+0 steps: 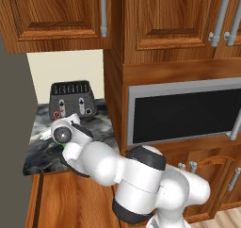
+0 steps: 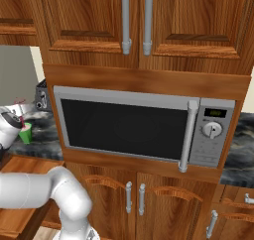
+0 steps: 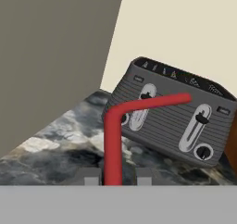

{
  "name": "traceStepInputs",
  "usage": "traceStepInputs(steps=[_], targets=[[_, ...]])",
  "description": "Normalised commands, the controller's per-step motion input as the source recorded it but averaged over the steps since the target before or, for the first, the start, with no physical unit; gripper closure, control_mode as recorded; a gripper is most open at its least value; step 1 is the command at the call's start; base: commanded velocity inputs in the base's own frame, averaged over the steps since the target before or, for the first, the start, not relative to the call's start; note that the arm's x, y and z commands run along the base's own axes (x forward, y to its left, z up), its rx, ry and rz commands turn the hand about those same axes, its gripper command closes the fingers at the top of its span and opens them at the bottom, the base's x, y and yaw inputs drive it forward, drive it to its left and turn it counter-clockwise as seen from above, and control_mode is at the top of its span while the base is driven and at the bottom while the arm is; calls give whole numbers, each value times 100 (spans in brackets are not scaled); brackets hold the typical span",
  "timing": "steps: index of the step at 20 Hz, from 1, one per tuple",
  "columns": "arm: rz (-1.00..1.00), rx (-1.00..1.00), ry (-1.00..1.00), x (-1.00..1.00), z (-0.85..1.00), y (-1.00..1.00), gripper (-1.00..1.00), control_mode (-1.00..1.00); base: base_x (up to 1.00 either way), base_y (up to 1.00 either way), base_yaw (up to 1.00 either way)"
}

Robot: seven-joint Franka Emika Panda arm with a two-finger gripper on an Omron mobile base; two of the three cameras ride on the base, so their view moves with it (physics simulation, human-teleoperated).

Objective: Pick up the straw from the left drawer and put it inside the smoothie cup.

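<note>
The straw [image 3: 112, 140] is crimson with a bent top. It stands upright between my gripper [image 3: 118, 176] fingertips, and a thin gap shows on each side of it. The gripper is slightly open and sits over the smoothie cup [image 2: 26, 133], a small green cup on the counter that my hand partly hides. Above the hand, the straw's top [image 2: 20, 103] shows in the right base view, and it also shows in front of the toaster [image 1: 57, 114]. The left drawer [image 1: 70, 199] stands pulled out below the counter edge, its plain wooden bottom showing.
A dark toaster [image 1: 72, 99] stands at the back of the marble counter [image 1: 37, 147], close behind the straw. A grey side wall [image 3: 51, 56] closes the left. A built-in microwave [image 2: 144, 127] and wooden cabinets fill the right.
</note>
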Motion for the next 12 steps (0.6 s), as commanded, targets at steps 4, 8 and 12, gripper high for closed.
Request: traceStepInputs(steps=[4, 8, 12], targets=[[0, 0, -1, 0, 1, 0, -100, -100, 0, 0, 0], [0, 0, 0, 0, 8, -1, -100, -100, 0, 0, 0], [-1, 1, 0, -18, 24, -8, -100, -100, 0, 0, 0]])
